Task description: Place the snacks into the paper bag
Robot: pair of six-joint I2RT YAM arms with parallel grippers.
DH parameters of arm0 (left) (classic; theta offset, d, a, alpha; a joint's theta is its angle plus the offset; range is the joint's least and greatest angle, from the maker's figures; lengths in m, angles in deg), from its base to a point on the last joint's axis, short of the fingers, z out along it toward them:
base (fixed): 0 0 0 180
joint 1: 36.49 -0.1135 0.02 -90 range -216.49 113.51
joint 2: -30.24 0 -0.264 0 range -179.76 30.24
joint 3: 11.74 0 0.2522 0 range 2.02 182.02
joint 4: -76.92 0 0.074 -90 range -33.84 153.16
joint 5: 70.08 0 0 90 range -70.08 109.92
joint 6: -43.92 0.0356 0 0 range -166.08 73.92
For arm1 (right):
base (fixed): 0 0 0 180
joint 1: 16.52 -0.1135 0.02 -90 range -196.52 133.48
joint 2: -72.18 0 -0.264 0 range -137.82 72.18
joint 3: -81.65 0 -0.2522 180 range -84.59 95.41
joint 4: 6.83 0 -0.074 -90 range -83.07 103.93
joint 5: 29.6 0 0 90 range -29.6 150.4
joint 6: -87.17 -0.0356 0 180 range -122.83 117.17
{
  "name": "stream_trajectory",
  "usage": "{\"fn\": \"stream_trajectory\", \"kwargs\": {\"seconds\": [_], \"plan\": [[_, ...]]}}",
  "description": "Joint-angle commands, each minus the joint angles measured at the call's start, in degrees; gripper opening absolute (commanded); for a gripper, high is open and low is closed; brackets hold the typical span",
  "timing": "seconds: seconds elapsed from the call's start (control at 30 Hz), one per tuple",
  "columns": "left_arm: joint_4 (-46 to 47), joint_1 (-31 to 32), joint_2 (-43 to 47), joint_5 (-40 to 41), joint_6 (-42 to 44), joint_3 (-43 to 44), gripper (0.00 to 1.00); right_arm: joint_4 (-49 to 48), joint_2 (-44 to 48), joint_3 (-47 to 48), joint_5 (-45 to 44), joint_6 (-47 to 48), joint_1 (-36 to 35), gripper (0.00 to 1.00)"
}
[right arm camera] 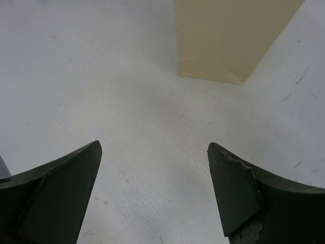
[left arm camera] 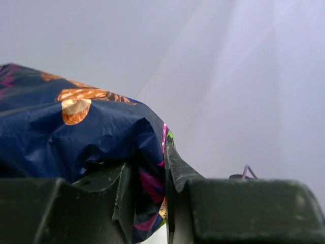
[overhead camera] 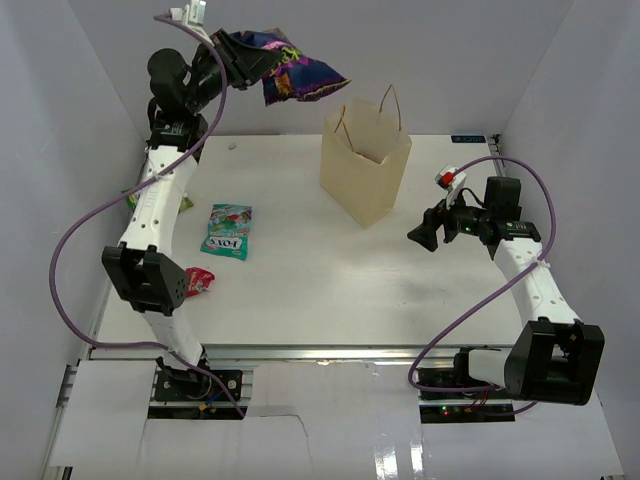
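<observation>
In the top external view, the dark blue-purple chip bag (overhead camera: 290,72) is held high in the air by the left gripper (overhead camera: 232,58). It is above and to the left of the paper bag (overhead camera: 365,175), apart from its mouth. The paper bag stands upright and open at the far middle of the table (overhead camera: 330,295), with both handles raised. A teal packet (overhead camera: 228,232) lies flat to its left, and a red-pink packet (overhead camera: 198,283) is seen beside the left arm. A green-yellow packet (overhead camera: 186,204) is mostly hidden behind that arm. The right gripper (overhead camera: 420,236) is stationed low, near the paper bag's right side, and nothing is held in it.

In the left wrist view, a crumpled fold of the chip bag's foil is pinched between the dark fingers (left arm camera: 238,211). The rest of the packet billows out to the left. The packet is judged to be light, puffy and slippery, with brittle contents. A grip on the flat edge or a gathered fold is therefore preferred to a squeeze on the filled middle.

In the right wrist view, the fingers are spread wide over bare table, and the paper bag's lower corner is seen ahead. The paper bag is judged to be light and easily tipped, so the packet is best lowered in narrow end first.
</observation>
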Motion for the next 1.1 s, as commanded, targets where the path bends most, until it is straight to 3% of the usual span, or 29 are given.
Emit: {"fn": "stream_trajectory", "kwargs": {"seconds": [0.0,0.17,0.3,0.7,1.07], "plan": [[6.33,4.04,-4.62,2.20,-2.04,10.97,0.00,-0.10,1.70,-0.74,1.66,-0.22,0.42,0.90],[5.54,8.35,-14.20,4.92,-3.97,22.14,0.00,-0.10,2.32,-1.26,1.48,-0.31,0.51,0.90],[4.49,11.43,-15.54,6.77,-2.40,21.38,0.00,-0.10,3.11,-1.88,1.66,-0.48,0.59,0.90],[-0.08,12.58,-14.48,6.34,-0.64,18.83,0.00,-0.89,3.29,-3.46,2.36,-1.10,0.77,0.89],[-6.32,14.51,-13.60,7.47,11.21,18.99,0.00,-1.25,3.11,-3.73,2.62,-1.36,0.77,0.89]]}}
